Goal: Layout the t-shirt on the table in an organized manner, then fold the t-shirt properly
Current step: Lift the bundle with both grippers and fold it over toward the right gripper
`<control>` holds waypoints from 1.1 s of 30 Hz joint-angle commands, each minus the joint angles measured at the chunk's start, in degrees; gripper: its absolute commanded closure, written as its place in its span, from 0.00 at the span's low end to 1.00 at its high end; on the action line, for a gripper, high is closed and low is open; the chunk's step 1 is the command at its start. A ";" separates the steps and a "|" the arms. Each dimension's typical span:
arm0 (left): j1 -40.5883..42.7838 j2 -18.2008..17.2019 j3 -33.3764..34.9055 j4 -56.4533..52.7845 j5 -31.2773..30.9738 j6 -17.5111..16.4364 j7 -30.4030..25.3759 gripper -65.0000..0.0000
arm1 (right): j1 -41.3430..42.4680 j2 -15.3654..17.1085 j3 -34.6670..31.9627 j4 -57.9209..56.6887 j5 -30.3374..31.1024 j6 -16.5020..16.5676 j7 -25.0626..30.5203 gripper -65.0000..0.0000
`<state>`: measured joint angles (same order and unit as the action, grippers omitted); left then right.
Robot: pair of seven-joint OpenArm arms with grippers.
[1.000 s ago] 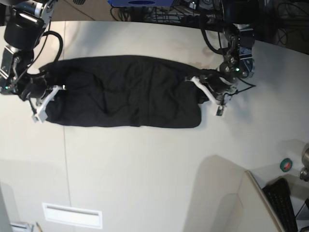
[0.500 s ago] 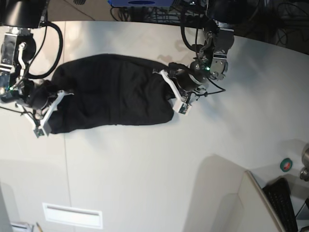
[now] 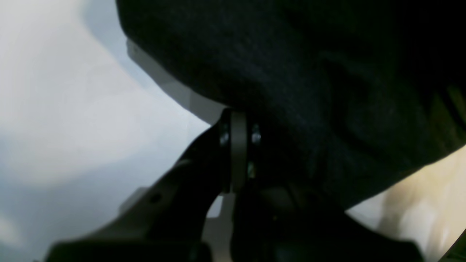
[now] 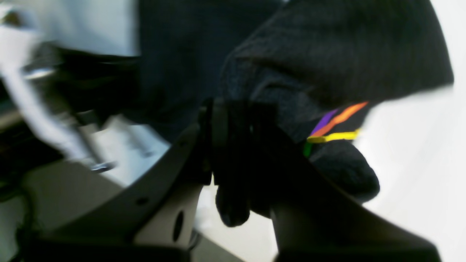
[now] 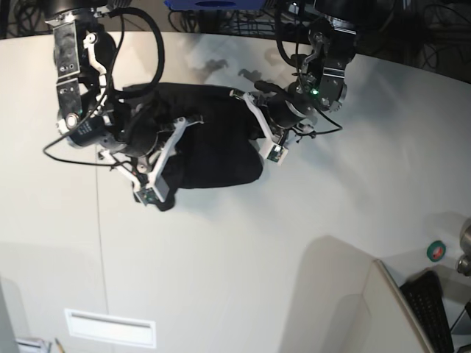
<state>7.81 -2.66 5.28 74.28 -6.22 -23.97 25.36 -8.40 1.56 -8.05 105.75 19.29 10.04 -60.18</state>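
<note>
Nearest the base camera: small white rectangular plate point(image 5: 110, 327) at the near edge of the table point(image 5: 221, 257), nothing resting on it. No other container in view; green-and-red roll point(image 5: 436, 251) sits well apart at the right, on the bare surface.

Mid-table: t-shirt point(image 5: 210, 143) folded into a fairly flat dark band between the two arms, lying on the table, part lifted at each end. Rainbow print visible only as a few coloured lines in the right wrist view.

Right gripper point(image 5: 151, 165) clamped narrow on a fold of black cloth at the band's left end. Left gripper point(image 5: 268, 140) pinched fully closed on the cloth at the right end; cloth drapes over the fingers in the left wrist view.

Step in hand, as judged: fold across, both ends carried toward the middle. Next move likely calls for laying the held edges flat and aligned, then releasing without dragging the layers.

Far side: cables and dark equipment beyond the table's curved edge.
</note>
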 commanded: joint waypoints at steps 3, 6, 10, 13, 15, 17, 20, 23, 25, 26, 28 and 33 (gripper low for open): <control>-0.65 -0.90 -0.05 0.84 -0.59 -0.17 -0.88 1.00 | 1.33 -0.73 -3.59 0.84 0.01 -3.05 1.24 1.00; -0.65 -1.08 -0.05 0.84 -0.59 -0.17 -0.88 1.00 | 2.91 -1.43 -6.93 0.84 0.10 -6.04 1.15 1.00; -0.65 -1.17 -0.05 0.84 -0.59 -0.17 -0.79 1.00 | 3.35 -2.57 -10.71 0.93 0.18 -9.21 1.15 1.00; -0.65 -0.99 0.22 0.84 -0.59 -0.17 -0.79 1.00 | 3.35 -4.68 -11.51 0.84 0.18 -10.09 1.15 1.00; -0.65 -0.90 0.13 0.84 -0.59 -0.17 -0.79 1.00 | 3.35 -5.83 -11.51 -0.74 0.18 -10.09 1.15 1.00; -0.65 -0.99 0.04 0.84 -0.59 -0.17 -0.79 1.00 | 4.49 -6.00 -11.42 -3.73 0.10 -10.09 1.24 1.00; -0.65 -1.17 -0.05 0.93 -0.59 -0.17 -0.79 1.00 | 5.37 -6.18 -11.42 -7.25 0.10 -10.09 1.24 1.00; -0.56 -1.17 -0.05 0.93 -0.59 -0.17 -0.79 1.00 | 5.37 -6.44 -11.33 -8.13 0.10 -10.09 1.24 1.00; 0.41 -1.17 -0.14 1.28 -0.59 -0.17 -0.97 1.00 | 5.37 -6.88 -11.33 -8.22 0.10 -10.18 1.59 1.00; 0.76 -1.17 -0.14 1.46 -0.59 -0.17 -1.06 1.00 | 5.37 -6.97 -11.33 -8.22 0.10 -10.18 2.21 1.00; 1.29 -1.61 -0.14 1.98 -0.59 -0.17 -1.06 1.00 | 5.20 -7.06 -11.24 -8.22 0.10 -10.18 3.44 1.00; 2.96 -1.78 -3.83 2.33 -1.03 -0.17 -0.79 1.00 | 5.28 -7.50 -10.98 -12.88 0.27 -10.18 5.37 1.00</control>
<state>10.63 -3.97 1.61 75.66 -6.96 -24.23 25.04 -3.90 -5.26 -18.96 91.85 19.05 -0.23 -55.59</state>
